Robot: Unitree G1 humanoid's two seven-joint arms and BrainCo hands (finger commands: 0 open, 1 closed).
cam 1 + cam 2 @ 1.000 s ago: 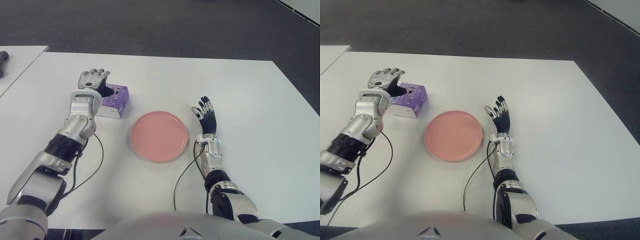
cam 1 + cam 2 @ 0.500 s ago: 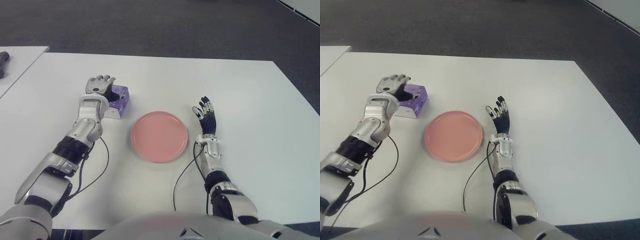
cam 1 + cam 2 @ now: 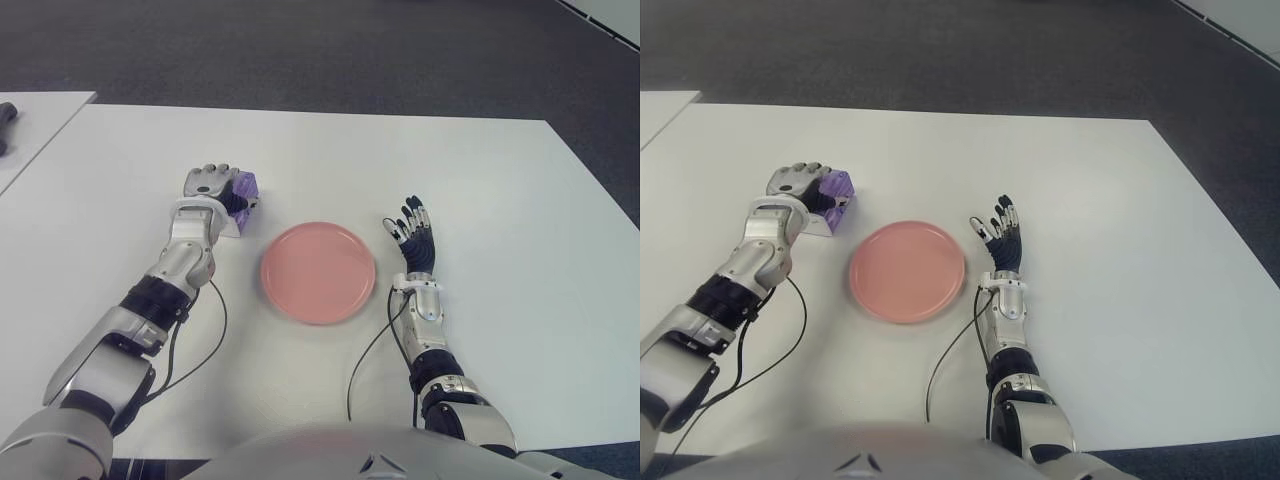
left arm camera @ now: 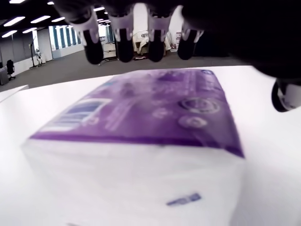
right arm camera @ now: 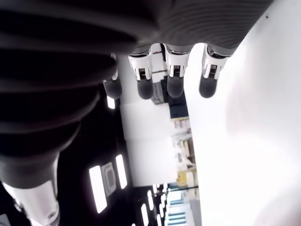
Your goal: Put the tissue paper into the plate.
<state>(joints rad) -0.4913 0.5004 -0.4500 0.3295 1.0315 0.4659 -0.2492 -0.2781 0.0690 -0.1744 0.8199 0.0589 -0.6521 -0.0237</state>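
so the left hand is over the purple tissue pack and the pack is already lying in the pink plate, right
Not quite. The left hand is over the purple tissue pack, but the pack is not in the pink plate. Both eye views show it on the white table, on the plate's left and apart from it; the plate holds nothing. The right hand shows open on the plate's right.

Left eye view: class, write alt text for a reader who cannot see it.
The robot's left hand is over a purple tissue pack on a white table, left of an empty pink plate. Its right hand, fingers spread, holds nothing and shows right of the plate.
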